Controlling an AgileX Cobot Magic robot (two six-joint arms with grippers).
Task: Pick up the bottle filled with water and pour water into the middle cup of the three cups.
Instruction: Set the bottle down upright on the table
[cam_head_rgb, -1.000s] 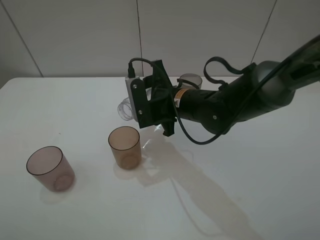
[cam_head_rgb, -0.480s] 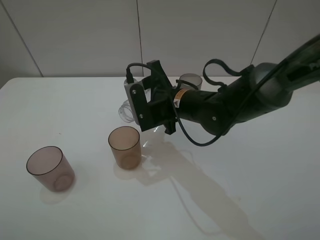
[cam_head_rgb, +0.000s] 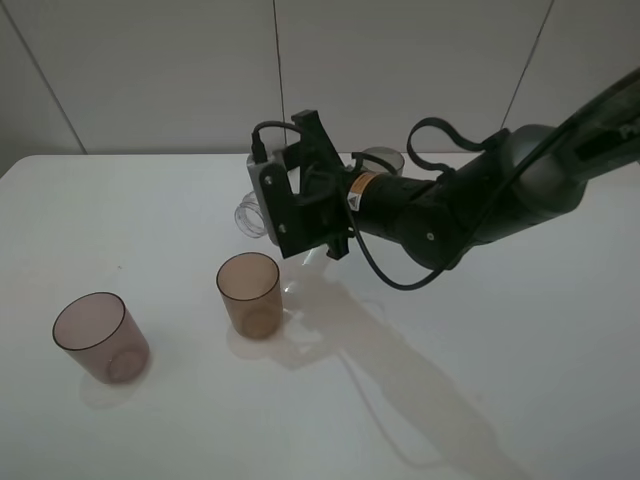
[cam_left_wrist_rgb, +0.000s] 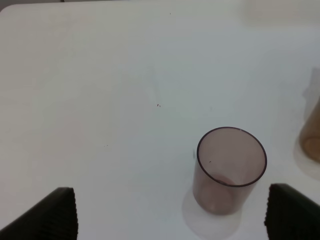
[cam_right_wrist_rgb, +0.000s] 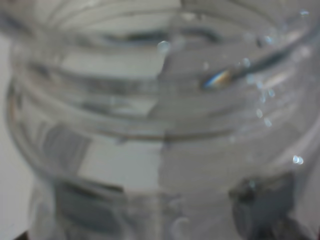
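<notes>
My right gripper (cam_head_rgb: 308, 215) reaches in from the right and is shut on the clear bottle (cam_head_rgb: 249, 214). The bottle lies tilted nearly sideways, its open threaded neck pointing left, above and just behind the amber middle cup (cam_head_rgb: 249, 293). No stream of water shows. The bottle's wet neck (cam_right_wrist_rgb: 160, 115) fills the right wrist view. The pinkish-mauve cup (cam_head_rgb: 100, 336) stands at the front left and the smoky grey cup (cam_head_rgb: 381, 160) at the back, half hidden by the arm. My left gripper (cam_left_wrist_rgb: 172, 220) is open above the mauve cup (cam_left_wrist_rgb: 231, 170); the amber cup (cam_left_wrist_rgb: 312, 135) shows at that view's edge.
The white table (cam_head_rgb: 520, 380) meets a pale wall at the back. The right arm's dark body and looped cable (cam_head_rgb: 440, 130) hang over the table's middle right, casting a shadow toward the front.
The right wrist has turned and risen slightly, lifting the bottle's neck a little. The cups have not moved.
</notes>
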